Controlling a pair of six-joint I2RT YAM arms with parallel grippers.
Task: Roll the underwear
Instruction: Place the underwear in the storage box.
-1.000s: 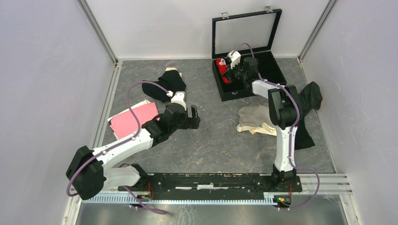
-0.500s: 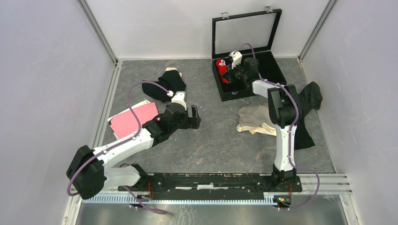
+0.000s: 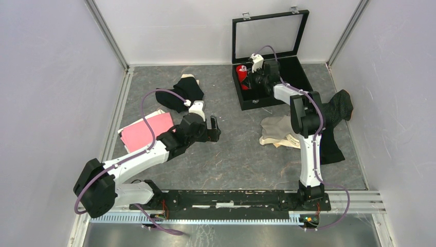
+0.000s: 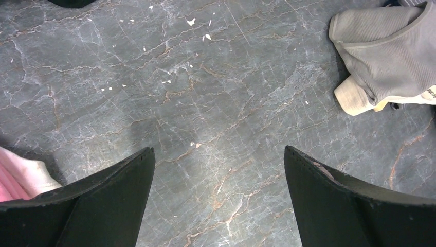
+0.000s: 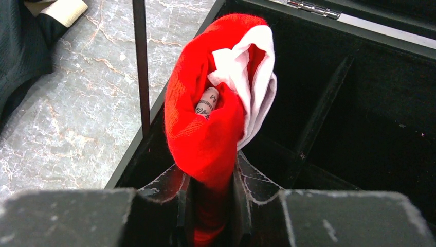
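A rolled red underwear [image 5: 205, 118] with a white band sticks up between my right gripper's [image 5: 211, 175] fingers, which are shut on it. It hangs over the left compartments of the open black case [image 5: 360, 103]. In the top view the red roll [image 3: 240, 69] is at the case's [image 3: 298, 77] left side, with the right gripper [image 3: 250, 77] beside it. My left gripper [image 3: 215, 128] is open over bare table, holding nothing [image 4: 218, 157]. Pink underwear [image 3: 144, 131] lies left of it, black underwear [image 3: 182, 92] behind it, and beige underwear [image 3: 275, 131] and dark pinstriped underwear [image 3: 339, 110] to the right.
The case's glass lid [image 3: 267, 33] stands upright against the back wall. White walls with metal rails [image 3: 115, 118] enclose the table on three sides. In the left wrist view the beige underwear [image 4: 385, 56] lies at the upper right and a pink edge [image 4: 15, 177] at the lower left.
My right gripper has shifted slightly left and toward the back of the case with the red roll. The left arm has barely moved.
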